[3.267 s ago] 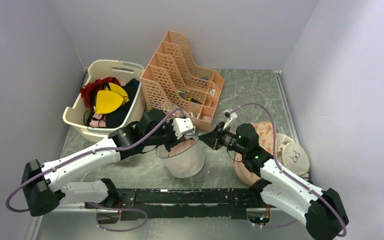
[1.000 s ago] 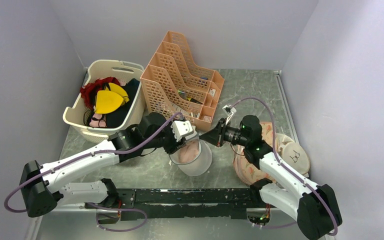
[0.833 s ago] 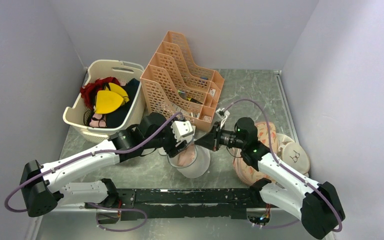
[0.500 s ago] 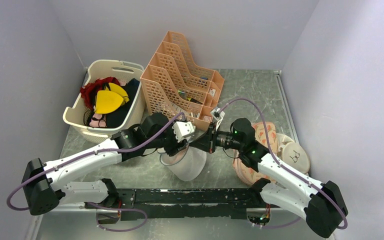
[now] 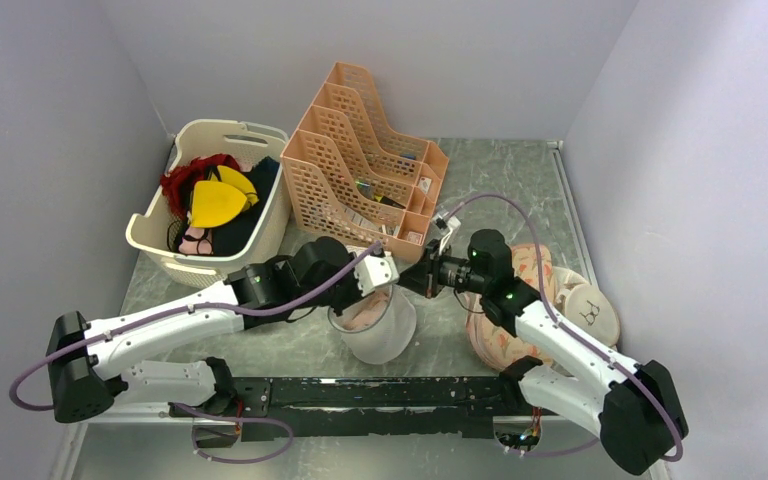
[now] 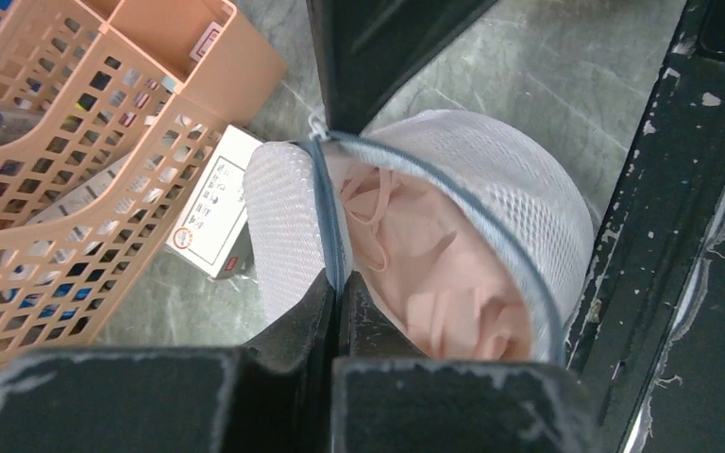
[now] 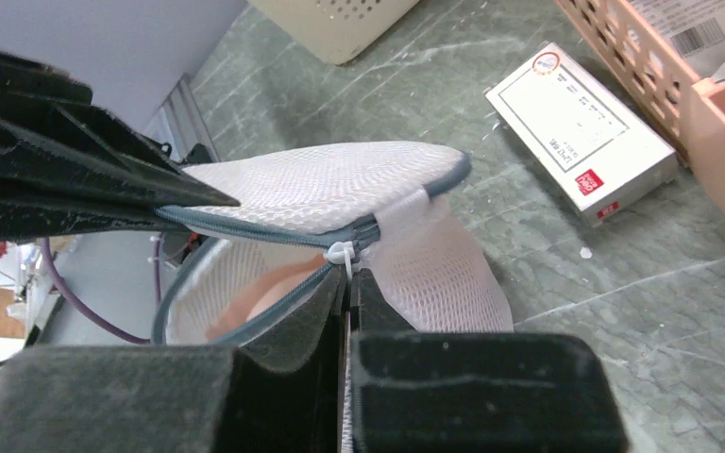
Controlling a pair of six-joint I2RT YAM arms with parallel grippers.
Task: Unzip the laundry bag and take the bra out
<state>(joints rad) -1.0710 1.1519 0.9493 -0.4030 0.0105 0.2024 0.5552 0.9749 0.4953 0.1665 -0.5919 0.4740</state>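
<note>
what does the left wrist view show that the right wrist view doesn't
Only left wrist: the straps of the bra, the black rail.
Only right wrist: the zip pull pinched in the right claw, and the cream basket.
Both: the laundry bag part unzipped with pink inside, the left claw shut on its zip edge, the white box, the orange rack, the table.

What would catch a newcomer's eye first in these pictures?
Dead centre, near the front edge, a white mesh laundry bag is pinched from both sides: the left claw and right claw are each shut on its grey zip rim, with the pink bra showing inside. Behind stand a peach file rack and, to its left, a cream basket of red, yellow and black clothes.
</note>
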